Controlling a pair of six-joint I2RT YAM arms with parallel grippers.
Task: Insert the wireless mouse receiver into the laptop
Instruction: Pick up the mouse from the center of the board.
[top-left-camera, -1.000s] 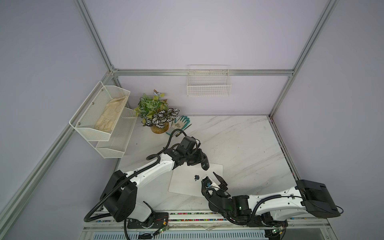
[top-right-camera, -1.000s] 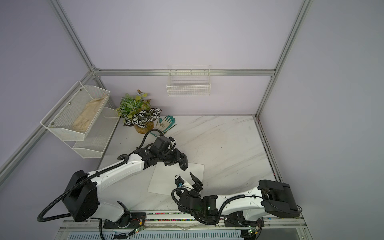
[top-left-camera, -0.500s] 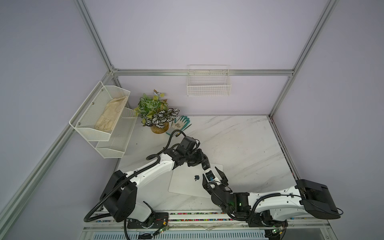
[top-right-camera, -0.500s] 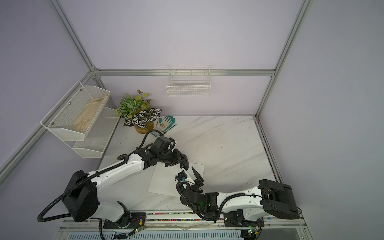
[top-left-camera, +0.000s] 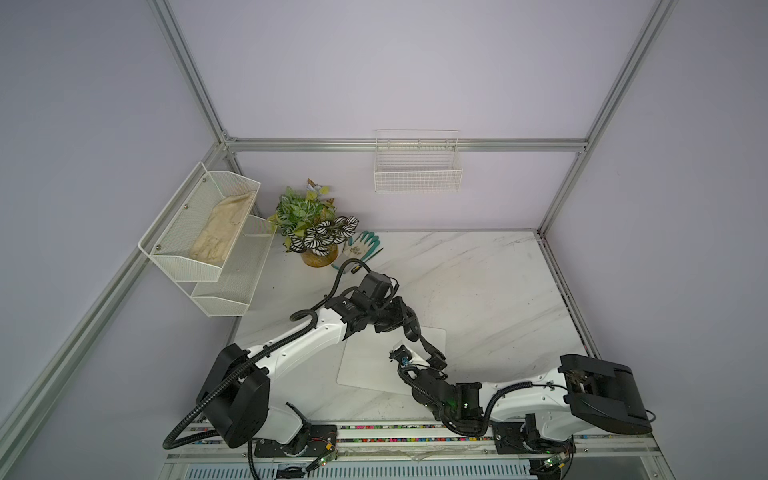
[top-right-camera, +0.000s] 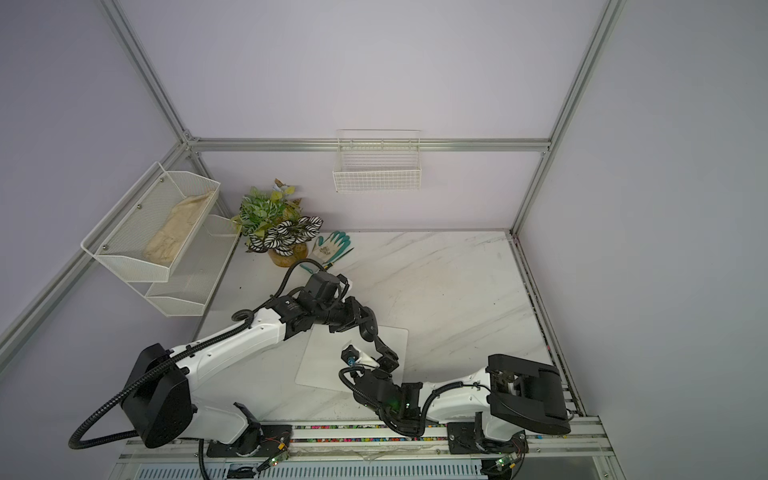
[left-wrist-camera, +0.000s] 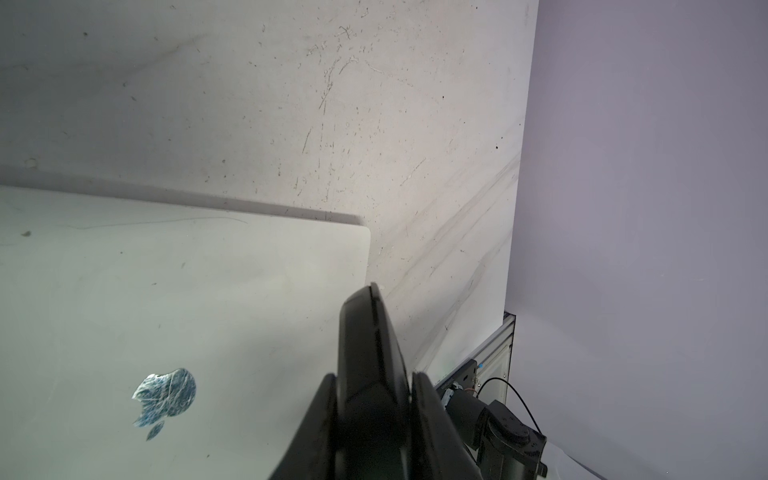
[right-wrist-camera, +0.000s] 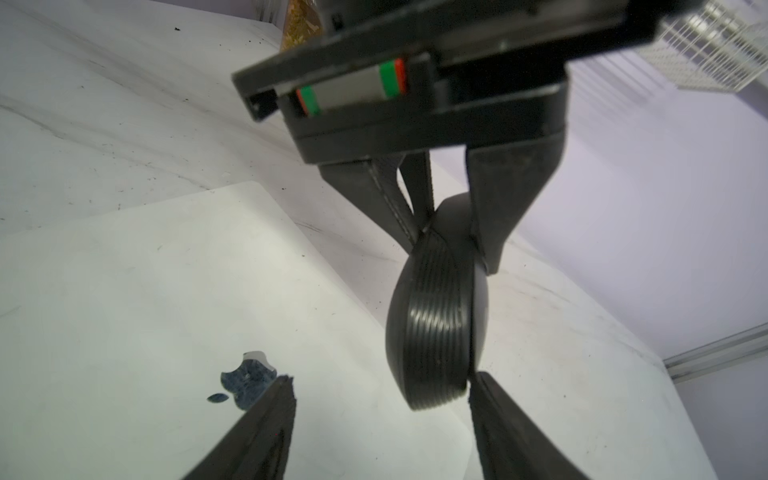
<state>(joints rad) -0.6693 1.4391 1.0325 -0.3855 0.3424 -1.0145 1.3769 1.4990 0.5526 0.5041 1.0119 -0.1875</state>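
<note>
While left pincer (right-wrist-camera: 453, 253) grips mouse (right-wrist-camera: 432, 332), laptop (top-left-camera: 365, 363) partly hidden underneath.

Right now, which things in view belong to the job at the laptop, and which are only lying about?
Job: laptop; black mouse, clamped in the left gripper; right gripper, open beside it. The receiver itself is not visible.
Lying about: potted plant; gardening glove; wire basket; mesh shelf with beige cloth.
</note>
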